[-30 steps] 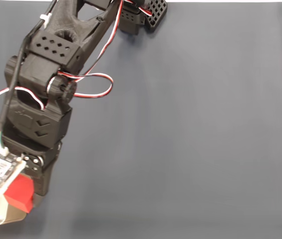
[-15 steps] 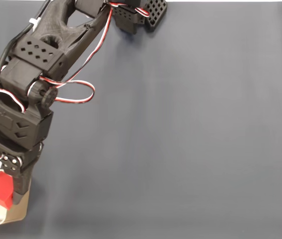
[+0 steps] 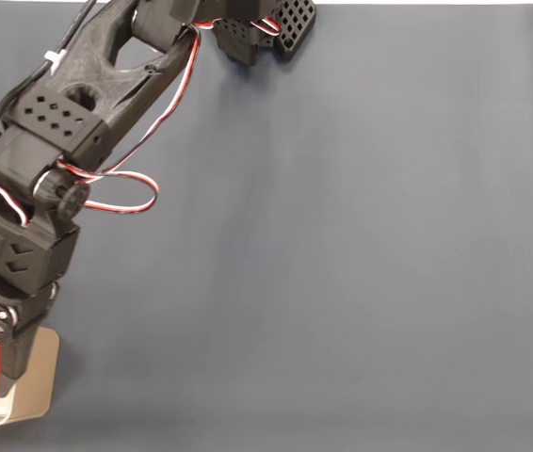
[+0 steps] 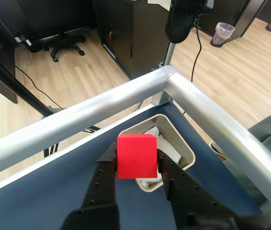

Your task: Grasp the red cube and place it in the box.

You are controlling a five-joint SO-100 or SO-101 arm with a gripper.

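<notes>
Wrist view shows the gripper (image 4: 136, 168) pinching the red cube (image 4: 136, 156) right above the box (image 4: 187, 152). The grab is done; dropping it in is left.

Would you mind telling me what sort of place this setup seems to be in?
Probably an office or lab: the wrist view shows wood-look flooring, an office chair's wheeled base and a waste bin beyond the metal-railed table.

No readable text, label, number or sign appears in either view.
</notes>
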